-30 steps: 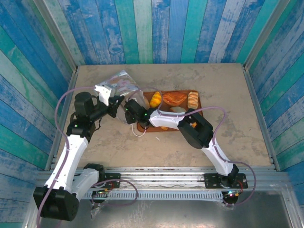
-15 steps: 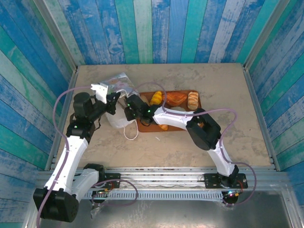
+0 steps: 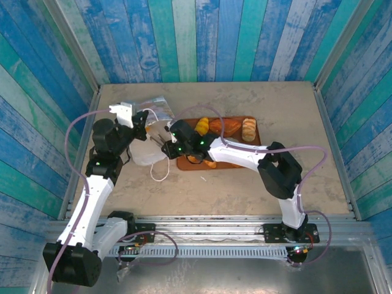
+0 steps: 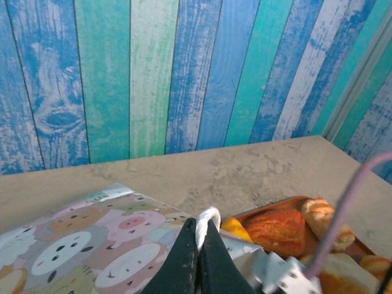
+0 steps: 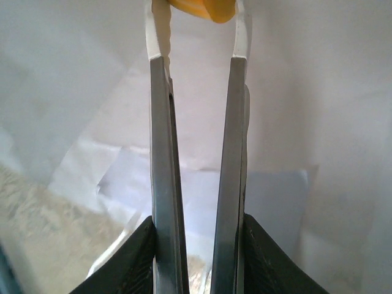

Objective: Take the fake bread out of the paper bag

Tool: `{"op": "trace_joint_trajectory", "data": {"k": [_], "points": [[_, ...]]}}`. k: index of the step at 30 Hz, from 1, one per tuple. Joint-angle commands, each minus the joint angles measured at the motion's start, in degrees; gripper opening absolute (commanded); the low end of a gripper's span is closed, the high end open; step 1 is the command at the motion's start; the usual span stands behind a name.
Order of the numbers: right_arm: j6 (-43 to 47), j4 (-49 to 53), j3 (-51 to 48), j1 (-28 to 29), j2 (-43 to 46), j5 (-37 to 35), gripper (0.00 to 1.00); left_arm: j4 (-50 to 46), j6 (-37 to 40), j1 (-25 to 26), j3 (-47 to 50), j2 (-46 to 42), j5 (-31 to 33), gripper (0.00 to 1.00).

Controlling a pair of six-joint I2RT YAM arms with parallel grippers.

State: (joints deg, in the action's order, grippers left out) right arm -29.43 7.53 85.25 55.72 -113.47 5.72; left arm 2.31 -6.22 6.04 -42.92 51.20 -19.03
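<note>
- Under everything, one sand-coloured table carried the scene, with blue and green plank walls on three sides.
- Two white arms reached in toward the left end of one flat reddish-brown tray.
- Just left of the tray lay one paper bag, on its side with its mouth toward the tray. Its print was pastel cartoon animal faces, pigs and pandas among them.
- Fake bread: four pieces could be counted on the tray from above.
  - One was orange, at the end nearest the bag.
  - One was brown, in the middle.
  - One was a pale ridged roll, at the far-right end.
  - One more orange piece sat at the near edge, partly under the right arm.
- A fifth, yellow-orange piece sat inside the bag, left of the tray.
- The right gripper was pushed into the bag's mouth. In its wrist view the jaws stood narrowly apart and were clamped on that yellow-orange piece at the fingertips.
- Left of the tray, above the bag, the left gripper was clenched tight on a white cord handle.
- Two cord handles in all: the second loop lay slack on the table, near the tray's near-left corner.
</note>
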Motion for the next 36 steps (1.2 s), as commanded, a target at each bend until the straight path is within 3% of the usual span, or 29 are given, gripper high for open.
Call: {"op": "trace_joint_trajectory", "data": {"k": [1, 22, 29, 36], "points": [[-1.4, -1.2, -1.9, -0.3, 6.3, 6.9, 0.01, 3.5, -0.1, -0.1, -1.4, 0.9, 2.4, 0.0], [-8.4, -3.2, -28.9, -5.4, 36.9, 20.8, 0.01, 6.7, -2.0, -0.8, -8.4, 11.0, 9.9, 0.0], [-14.6, -3.7, -37.8, -12.5, 49.0, 23.7, 0.01, 8.8, -3.1, -0.9, -7.5, 10.9, 9.6, 0.0], [-21.2, -9.4, -45.1, -22.0, 53.2, 32.3, 0.0, 9.5, -4.4, -0.9, -7.3, 10.1, 7.0, 0.0]]}}
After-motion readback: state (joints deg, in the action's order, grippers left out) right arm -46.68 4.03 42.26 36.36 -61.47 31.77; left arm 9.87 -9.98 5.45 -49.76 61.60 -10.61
